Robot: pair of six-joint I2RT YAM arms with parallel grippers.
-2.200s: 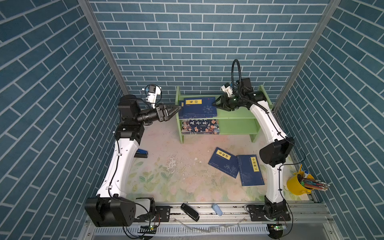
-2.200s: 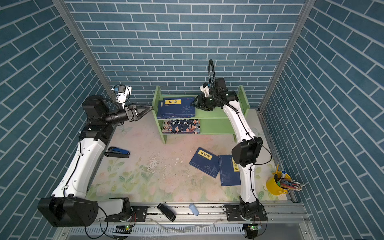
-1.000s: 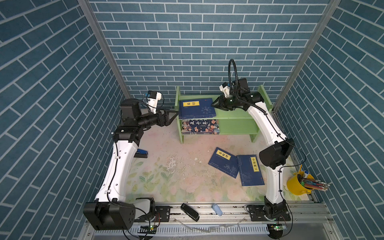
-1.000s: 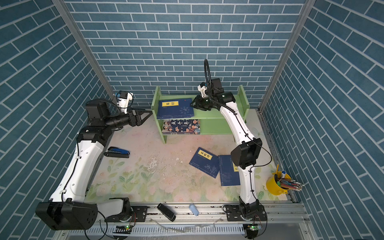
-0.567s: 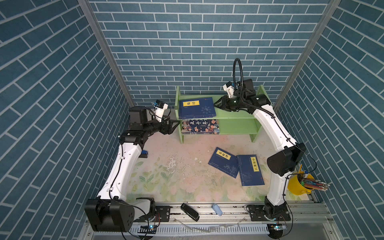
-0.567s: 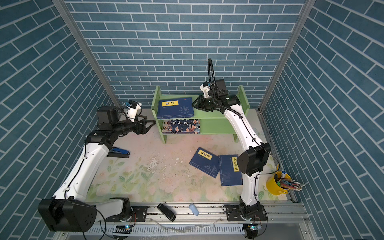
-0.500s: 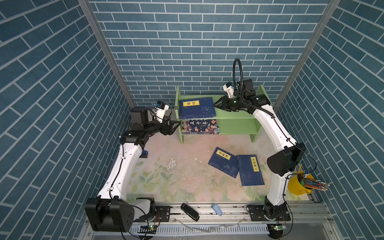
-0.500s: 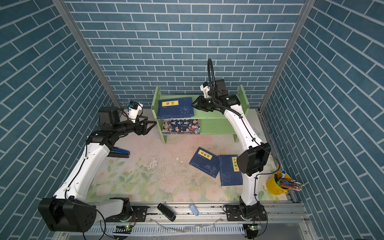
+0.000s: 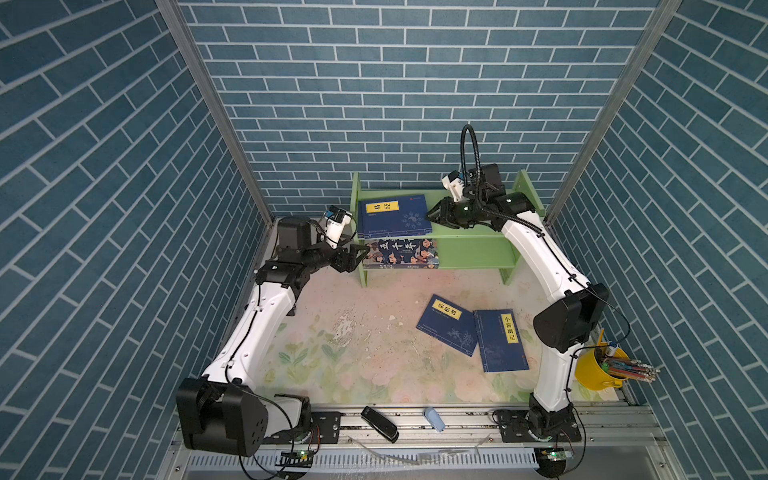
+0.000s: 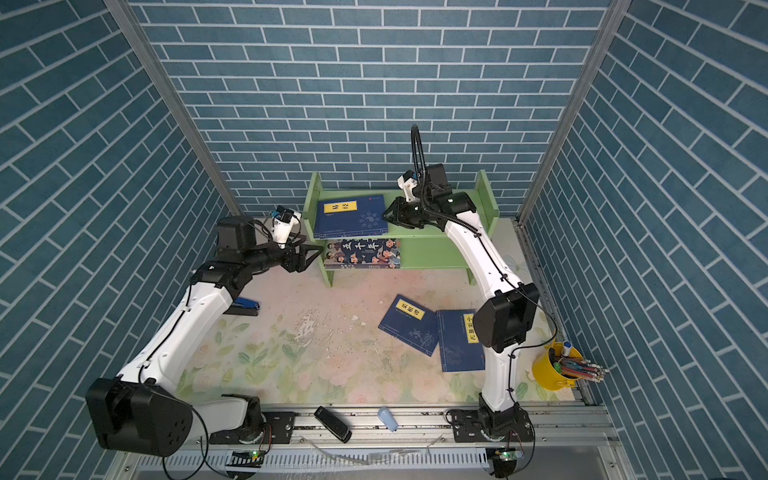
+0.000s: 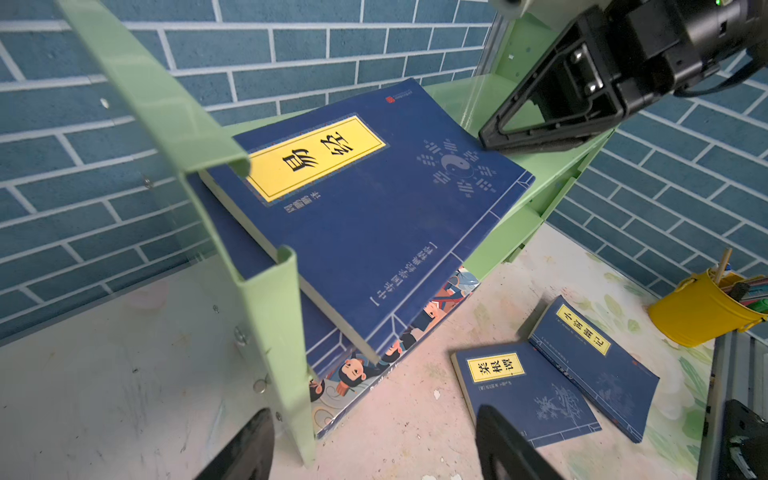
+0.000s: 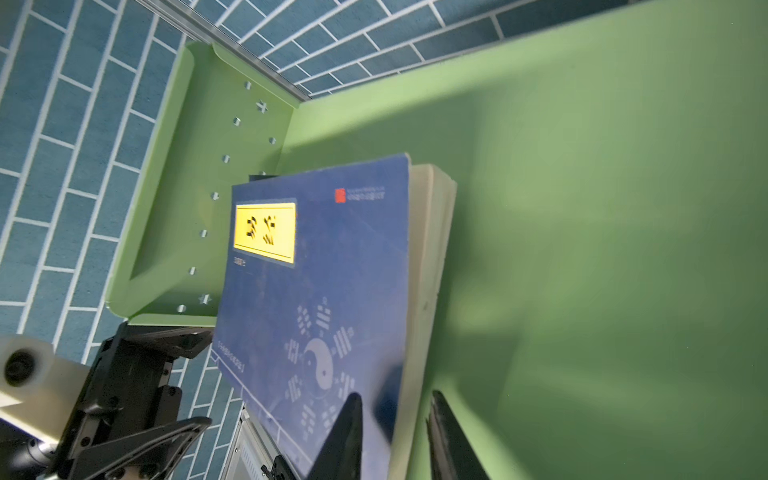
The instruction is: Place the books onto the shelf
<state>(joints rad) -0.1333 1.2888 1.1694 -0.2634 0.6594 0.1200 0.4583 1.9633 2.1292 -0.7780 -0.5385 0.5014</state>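
Two navy books (image 9: 448,329) are lying on the mat (image 9: 353,357), near right, while you are holding the left gripper (image 9: 362,251) wide, empty, beside the shelf (image 9: 469,249) and the right gripper (image 9: 430,216) narrow at the top-tier book (image 9: 392,216) above the cartoon book (image 9: 401,253), grip unclear.

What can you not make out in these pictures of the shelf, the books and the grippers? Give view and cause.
- The large cartoon book: rear part hidden under the upper board of the shelf in both top views.
- The navy book on the table nearest the right arm: one edge covered by that arm in a top view.
- The right gripper: grip on the top navy book unclear; the right wrist view is blurred there and its edge cuts the fingers off.
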